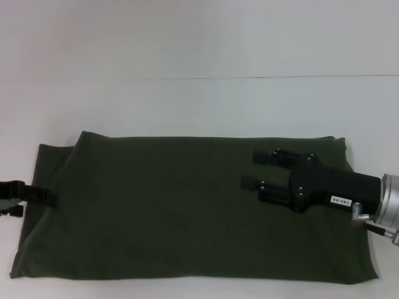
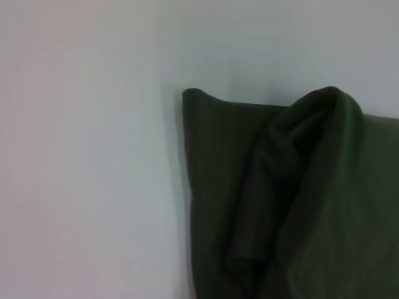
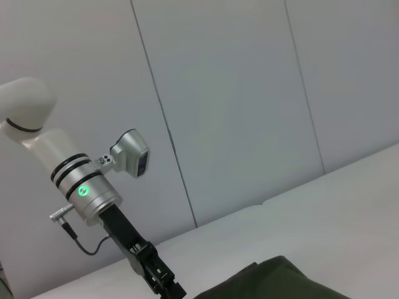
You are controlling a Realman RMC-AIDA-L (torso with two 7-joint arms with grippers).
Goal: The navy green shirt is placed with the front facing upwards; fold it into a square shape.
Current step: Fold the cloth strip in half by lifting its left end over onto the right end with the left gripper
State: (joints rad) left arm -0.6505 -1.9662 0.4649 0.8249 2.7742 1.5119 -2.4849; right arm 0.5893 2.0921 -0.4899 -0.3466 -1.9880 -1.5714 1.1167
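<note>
The navy green shirt (image 1: 181,205) lies on the white table as a long folded rectangle, plain dark cloth facing up with no lettering showing. My right gripper (image 1: 249,169) hovers over its right part, open, fingers pointing left with nothing between them. My left gripper (image 1: 28,196) sits at the shirt's left edge. The left wrist view shows a corner of the shirt (image 2: 218,162) with a raised ridge of cloth (image 2: 312,131) running across it. In the right wrist view, the left arm (image 3: 87,187) reaches down toward the shirt's edge (image 3: 280,280).
The white table (image 1: 199,106) extends behind the shirt and to both sides. Pale wall panels (image 3: 237,93) stand beyond the table. The shirt's near edge lies close to the table's front.
</note>
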